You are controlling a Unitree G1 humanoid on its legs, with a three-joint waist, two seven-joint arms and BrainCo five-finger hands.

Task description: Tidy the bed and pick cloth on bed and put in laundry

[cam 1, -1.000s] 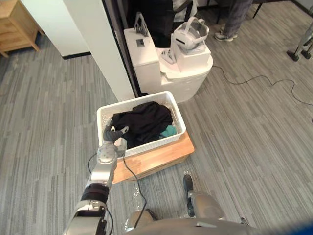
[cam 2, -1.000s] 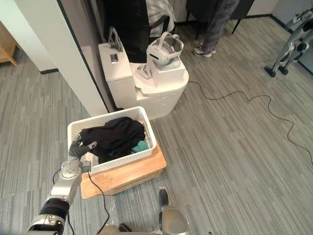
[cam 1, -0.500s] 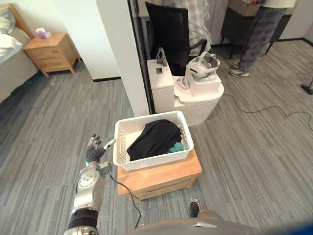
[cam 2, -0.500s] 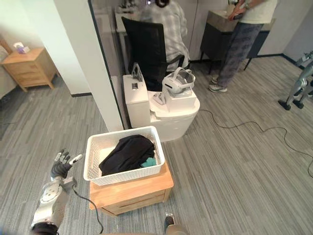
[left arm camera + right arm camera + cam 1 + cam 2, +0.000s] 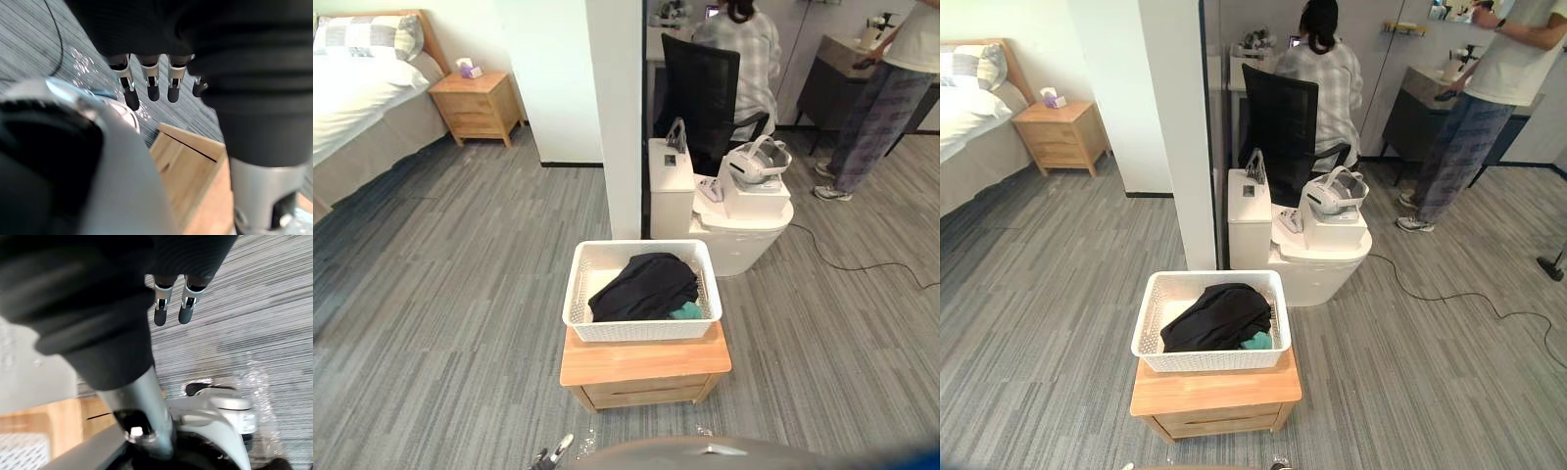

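One black cloth (image 5: pixel 641 286) is lying in the white laundry basket (image 5: pixel 641 332) on the wooden tabletop (image 5: pixel 607 360) in the left eye view, with the bed (image 5: pixel 352 98) well apart at far left. The right eye view is showing the same. The left wrist view is showing the left hand (image 5: pixel 150 83) straight-fingered and empty near the tabletop; the right wrist view, the right hand (image 5: pixel 160 308) likewise. Turning bedward is probably calling for arms kept clear of the tabletop.

Teal cloth (image 5: pixel 686 311) half under black cloth (image 5: pixel 641 286)
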